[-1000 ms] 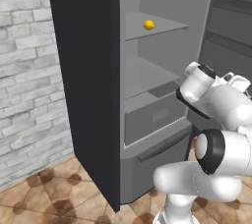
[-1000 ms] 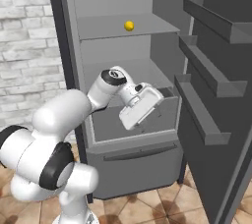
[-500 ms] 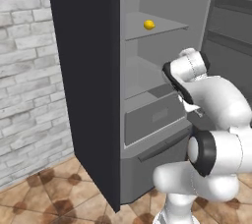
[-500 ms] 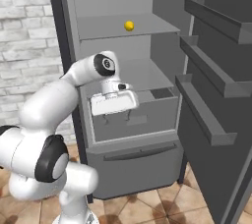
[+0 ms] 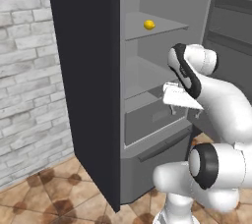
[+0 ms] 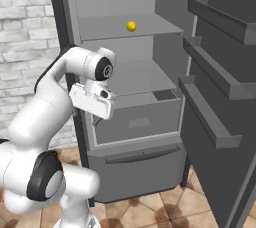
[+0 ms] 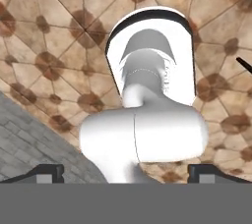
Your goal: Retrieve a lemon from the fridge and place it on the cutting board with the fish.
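Brick-walled kitchen, open fridge [image 6: 150,137], lemon [image 6: 131,26] on upper shelf, end effector [image 5: 185,111] spread wide, empty; no legible writing.

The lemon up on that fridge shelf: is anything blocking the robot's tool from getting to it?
Nothing visible blocks it. The fridge door stands open and the lemon lies alone on its shelf. The tool, open, hangs below that shelf in front of the drawer, pointing down at the floor, so it must first rise and turn.
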You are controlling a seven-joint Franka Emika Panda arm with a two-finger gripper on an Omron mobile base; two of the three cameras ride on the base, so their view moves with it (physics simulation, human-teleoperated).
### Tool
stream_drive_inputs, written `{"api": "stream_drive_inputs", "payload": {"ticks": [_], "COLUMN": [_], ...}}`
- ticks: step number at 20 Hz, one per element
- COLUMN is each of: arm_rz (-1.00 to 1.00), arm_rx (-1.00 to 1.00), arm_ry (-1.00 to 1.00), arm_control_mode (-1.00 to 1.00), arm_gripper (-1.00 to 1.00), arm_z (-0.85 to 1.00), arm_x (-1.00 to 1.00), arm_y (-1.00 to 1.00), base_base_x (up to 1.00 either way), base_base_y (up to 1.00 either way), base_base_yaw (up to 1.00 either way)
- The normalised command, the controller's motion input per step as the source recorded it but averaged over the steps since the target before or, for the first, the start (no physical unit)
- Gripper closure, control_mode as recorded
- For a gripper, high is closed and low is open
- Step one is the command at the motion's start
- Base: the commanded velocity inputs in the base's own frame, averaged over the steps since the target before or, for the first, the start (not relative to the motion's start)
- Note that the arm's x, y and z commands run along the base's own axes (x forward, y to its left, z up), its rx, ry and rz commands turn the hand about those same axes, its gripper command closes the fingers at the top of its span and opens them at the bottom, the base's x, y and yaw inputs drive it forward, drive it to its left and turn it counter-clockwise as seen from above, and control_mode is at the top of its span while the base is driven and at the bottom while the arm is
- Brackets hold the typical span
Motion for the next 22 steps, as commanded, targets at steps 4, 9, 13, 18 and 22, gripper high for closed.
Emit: {"api": "stream_drive_inputs", "payload": {"ticks": [4,9,13,18,22], "arm_rz": [0.01,0.03,-0.05,-0.05,0.0], "arm_rx": [0.15,-0.03,-0.28,-0.11,-0.01], "arm_ry": [0.0,0.0,0.03,-0.15,-0.39], "arm_control_mode": [-1.0,-1.0,-1.0,-1.0,-1.0], "arm_gripper": [-1.0,-1.0,-1.0,-1.0,-1.0], "arm_z": [0.35,0.64,0.34,-0.14,-0.44], "arm_x": [-0.78,-0.84,-0.17,-0.08,0.0], "arm_y": [0.65,0.11,0.0,0.0,0.0], "base_base_x": [0.0,0.0,0.0,0.0,0.0], "base_base_y": [0.0,0.0,0.0,0.0,0.0], "base_base_yaw": [0.0,0.0,0.0,0.0,0.0]}}
